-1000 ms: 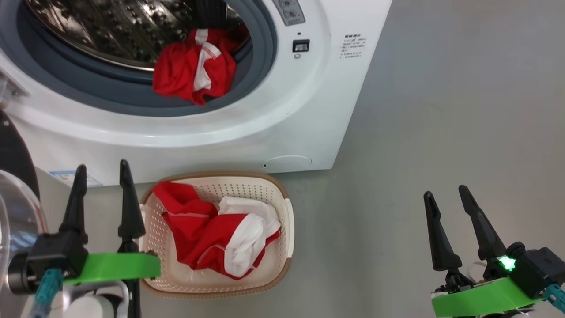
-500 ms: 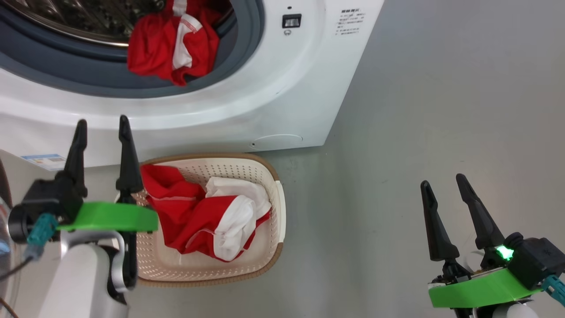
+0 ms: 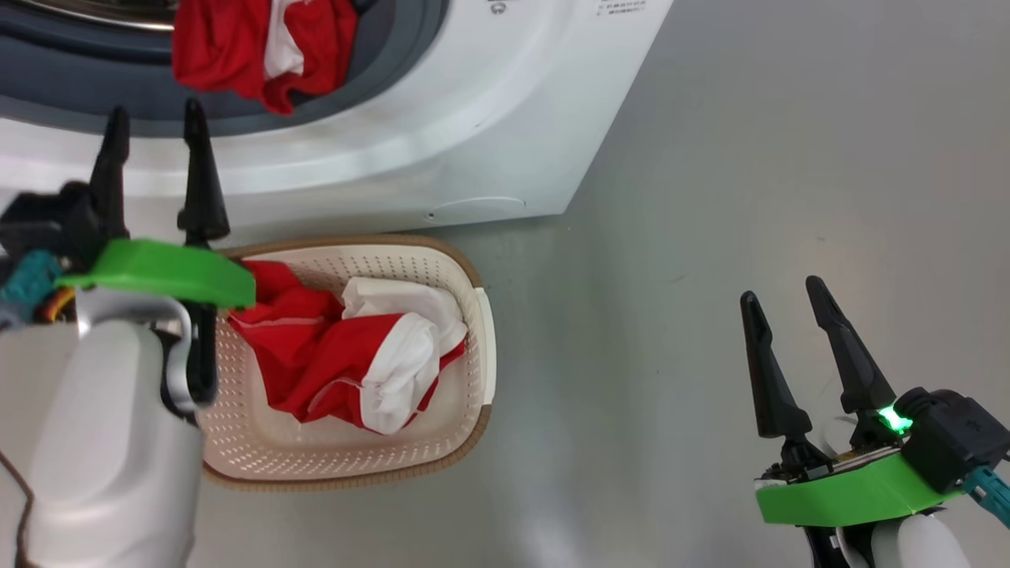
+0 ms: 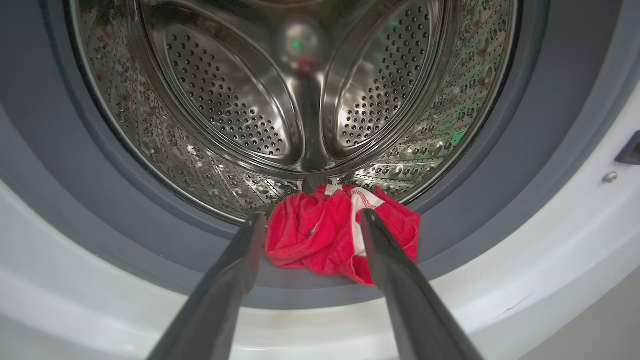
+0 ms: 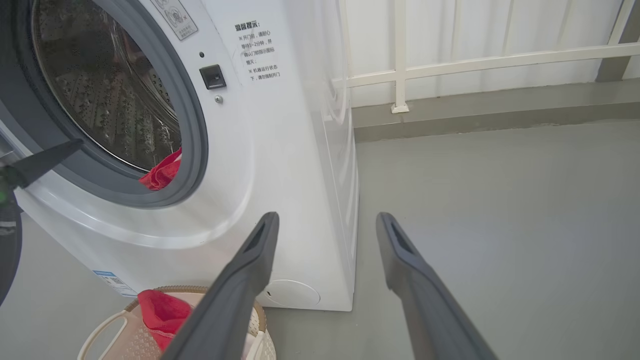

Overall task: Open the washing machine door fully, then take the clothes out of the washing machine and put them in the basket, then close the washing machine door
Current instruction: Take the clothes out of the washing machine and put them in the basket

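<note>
**A:** Two heaps of clothes [image 3: 229, 47] in view. Run it left to right?

**B:** Left gripper [image 3: 155, 108] is at the far left, fingers spread wide and gripping nothing. Its tips point at the front of the washing machine [image 3: 473, 118], just under the grey ring [image 4: 75, 210].

**A:** The heap in the machine?

**B:** Red and white, lying on the lower lip of the drum [image 4: 240, 100] and spilling onto the grey ring. In the left wrist view it sits framed between the two fingers, not touched.

**A:** Basket?

**B:** Basket [image 3: 481, 339] is on the floor below the opening, just beside the machine's base. Can't tell if they touch. The second heap [image 3: 316, 355], also red and white, is inside it. The left forearm covers the basket's left edge.

**A:** Room on the right?

**B:** The machine's right corner ends near mid-frame, and past it is open grey floor [image 3: 750, 158]. Right gripper [image 3: 780, 290] hangs over that floor, well apart from basket and machine, fingers apart and holding nothing. The right wrist view shows a white railing [image 5: 400, 55] along the wall behind the machine.
</note>
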Motion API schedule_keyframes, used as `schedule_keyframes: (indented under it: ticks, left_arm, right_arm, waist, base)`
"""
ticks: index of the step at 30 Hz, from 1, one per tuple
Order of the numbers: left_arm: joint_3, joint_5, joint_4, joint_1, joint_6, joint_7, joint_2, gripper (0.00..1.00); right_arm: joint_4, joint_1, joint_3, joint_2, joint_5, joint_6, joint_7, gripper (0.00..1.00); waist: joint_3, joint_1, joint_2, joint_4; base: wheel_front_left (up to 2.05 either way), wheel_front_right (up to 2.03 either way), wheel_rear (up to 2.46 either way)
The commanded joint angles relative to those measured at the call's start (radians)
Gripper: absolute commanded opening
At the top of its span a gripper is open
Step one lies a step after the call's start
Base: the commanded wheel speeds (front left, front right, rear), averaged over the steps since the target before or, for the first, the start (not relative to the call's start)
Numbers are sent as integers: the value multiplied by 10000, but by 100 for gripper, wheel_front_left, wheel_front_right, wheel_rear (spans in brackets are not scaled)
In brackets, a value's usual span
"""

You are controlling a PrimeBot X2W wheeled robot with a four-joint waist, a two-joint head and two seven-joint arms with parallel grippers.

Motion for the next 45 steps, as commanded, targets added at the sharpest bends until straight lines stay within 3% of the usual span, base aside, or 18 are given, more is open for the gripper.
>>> schedule_keyframes:
  ticks: [1,24,45]
  left_arm:
    - [246,-79,88,-479,-165,26,398,100]
    - [-124,-328,5087,-4469,-1102,94,566,100]
    - [-389,-516,8081,-5787,-1456,105,784,100]
  right_arm:
    - [-238,-163,280,-35,-78,16,-35,100]
    - [-163,-691,560,-47,23,16,-65,100]
    - [38,-869,807,-134,285,16,-88,100]
  waist:
    - [270,0,0,-86]
    - [1292,0,0,-560]
    - [1495,0,0,-1077]
  base:
    - [0,0,0]
    - [0,0,0]
    - [0,0,0]
